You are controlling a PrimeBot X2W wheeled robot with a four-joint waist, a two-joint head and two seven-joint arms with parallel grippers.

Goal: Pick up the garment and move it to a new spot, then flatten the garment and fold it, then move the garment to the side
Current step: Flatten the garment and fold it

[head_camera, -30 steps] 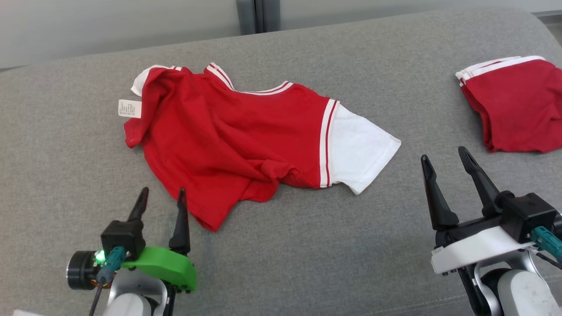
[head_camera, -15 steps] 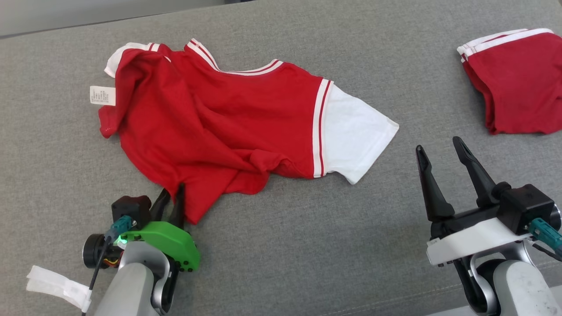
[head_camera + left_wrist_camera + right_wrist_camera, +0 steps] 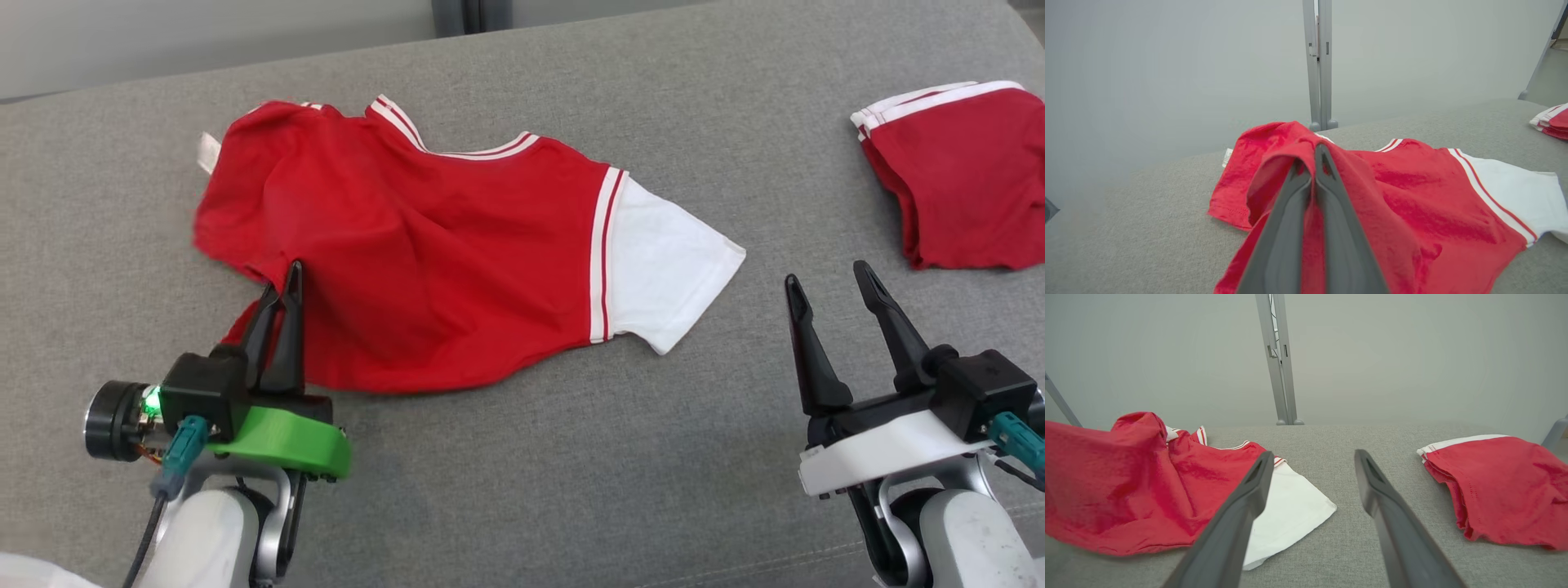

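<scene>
The garment (image 3: 424, 253) is a red T-shirt with white sleeves and striped trim, lying on the grey cushion. My left gripper (image 3: 286, 282) is shut on its lower left hem, which it holds lifted off the surface. In the left wrist view the red cloth (image 3: 1380, 204) drapes over both sides of the closed fingers (image 3: 1290, 228). My right gripper (image 3: 829, 282) stands open to the right of the white sleeve (image 3: 661, 269), above bare cushion with nothing between its fingers. In the right wrist view the garment (image 3: 1126, 486) rises at the left where it is lifted.
A folded red garment with white trim (image 3: 955, 196) lies at the far right of the cushion, also in the right wrist view (image 3: 1498, 486). A grey wall and a metal post (image 3: 1318, 65) stand behind the cushion's (image 3: 571, 457) far edge.
My left gripper closed on the shirt's lower left hem and lifted it, pulling the crumpled hem out flatter. The head camera shifted. The right gripper stayed open in place.
</scene>
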